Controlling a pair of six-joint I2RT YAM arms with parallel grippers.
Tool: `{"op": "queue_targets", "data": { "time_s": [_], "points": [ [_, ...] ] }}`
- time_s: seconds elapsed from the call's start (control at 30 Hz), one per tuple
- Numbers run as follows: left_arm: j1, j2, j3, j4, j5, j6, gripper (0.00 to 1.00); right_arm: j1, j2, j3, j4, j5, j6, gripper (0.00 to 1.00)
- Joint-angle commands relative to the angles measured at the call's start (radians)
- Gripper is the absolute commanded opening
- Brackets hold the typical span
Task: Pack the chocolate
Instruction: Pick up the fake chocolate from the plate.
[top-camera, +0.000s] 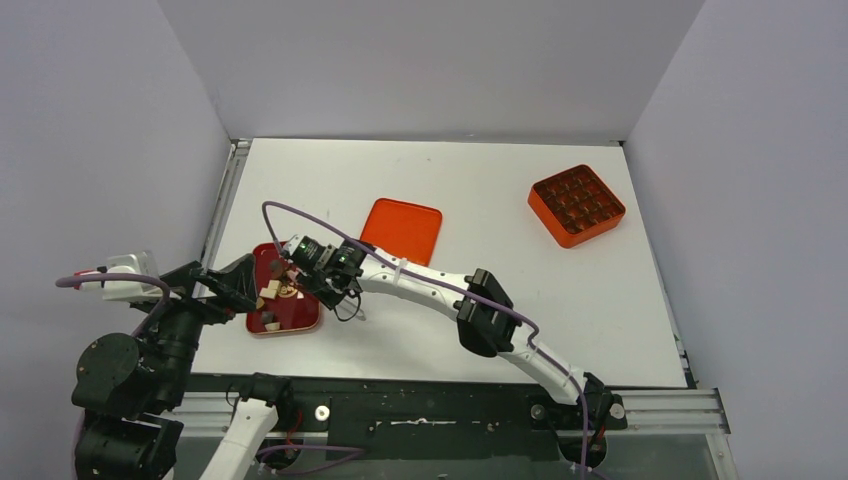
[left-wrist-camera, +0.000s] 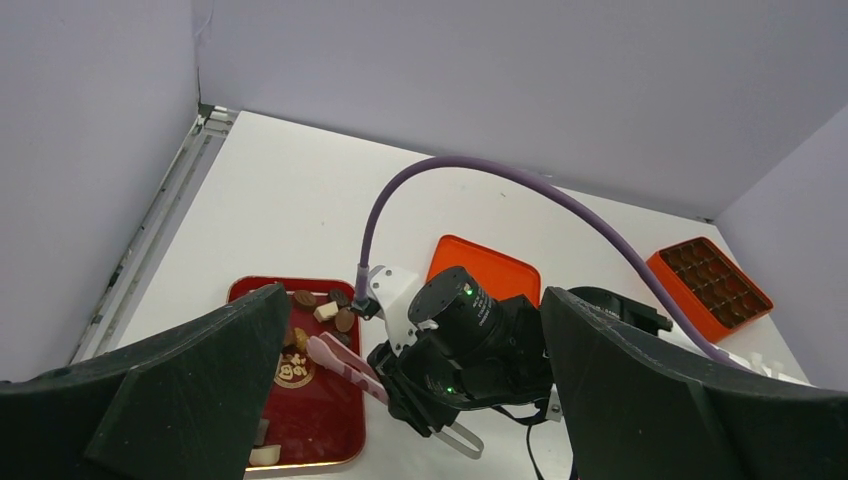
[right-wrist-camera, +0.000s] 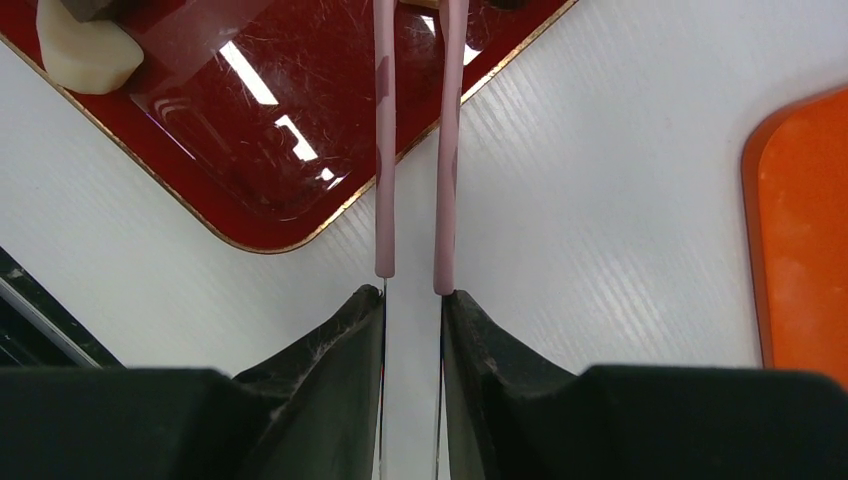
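Your right gripper (right-wrist-camera: 412, 295) is clamped on both arms of the tongs (right-wrist-camera: 385, 150), pressing them close together. Their tips run out of the wrist view over the tray (right-wrist-camera: 250, 130), so you cannot tell whether they hold a piece. Your left gripper (left-wrist-camera: 415, 300) stands wide apart and empty near the tray's left side.

The chocolate (left-wrist-camera: 344, 320) lies loose in the tray, dark and cream chunks mixed, so I judge the packing unfinished. The box (top-camera: 548, 222) sits well apart at the far right. Its lid (top-camera: 402, 230) is off and lies between box and tray. The box's cells look dark, but whether they are filled is unclear.

The tray is glossy, scratched red, with a thin gold rim and rounded corners. The tongs are slim and matte pink. The lid is a flat orange rounded square, and the box is an orange gridded square.
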Motion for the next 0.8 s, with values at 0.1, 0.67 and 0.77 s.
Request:
{"op": "queue_targets", "data": {
  "time_s": [0.1, 0.67, 0.77],
  "points": [
    [-0.007, -0.022, -0.02, 0.063, 0.002, 0.036, 0.97, 0.002, -0.141, -0.07, 0.113, -0.05, 0.004, 0.15],
    [-0.012, -0.006, -0.262, 0.123, 0.113, -0.042, 0.97, -0.143, -0.473, -0.426, 0.222, -0.099, 0.029, 0.14],
    [-0.012, -0.006, -0.316, 0.149, 0.137, -0.049, 0.97, -0.182, -0.529, -0.481, 0.218, -0.081, 0.023, 0.15]
  ]
}}
